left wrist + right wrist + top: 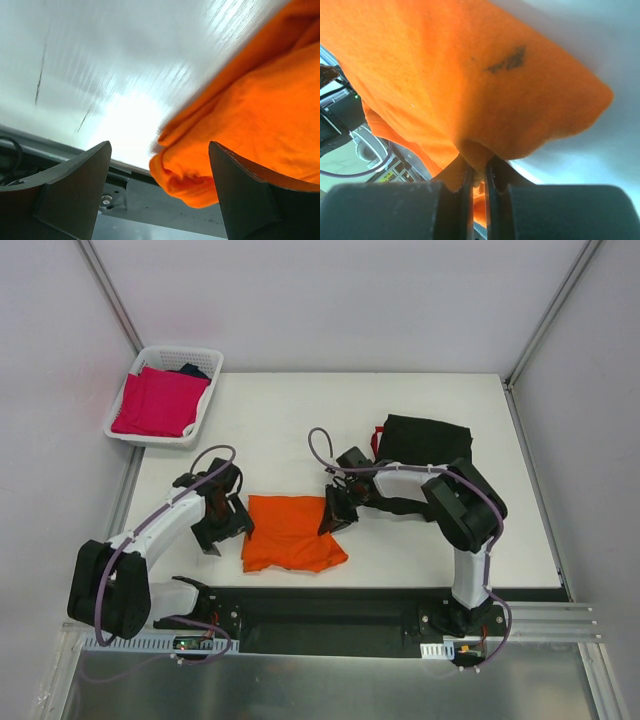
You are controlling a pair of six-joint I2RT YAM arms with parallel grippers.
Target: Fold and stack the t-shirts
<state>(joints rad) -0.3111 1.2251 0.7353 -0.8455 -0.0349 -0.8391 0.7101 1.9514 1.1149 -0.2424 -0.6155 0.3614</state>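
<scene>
The bright orange t-shirt [290, 533] lies partly folded at the near middle of the table. My right gripper [333, 512] is shut on its right edge; in the right wrist view the cloth [470, 85] is pinched between the closed jaws. My left gripper [228, 528] is open just left of the shirt, and its corner [235, 135] sits between the spread fingers, not gripped. A folded black t-shirt with red trim [425, 439] lies at the far right. A magenta-pink t-shirt [158, 401] lies in the basket over a dark one.
The white lattice basket [205, 391] stands at the table's far left corner. The table's near edge and black rail [330, 605] run just below the orange shirt. Grey walls enclose the table on three sides.
</scene>
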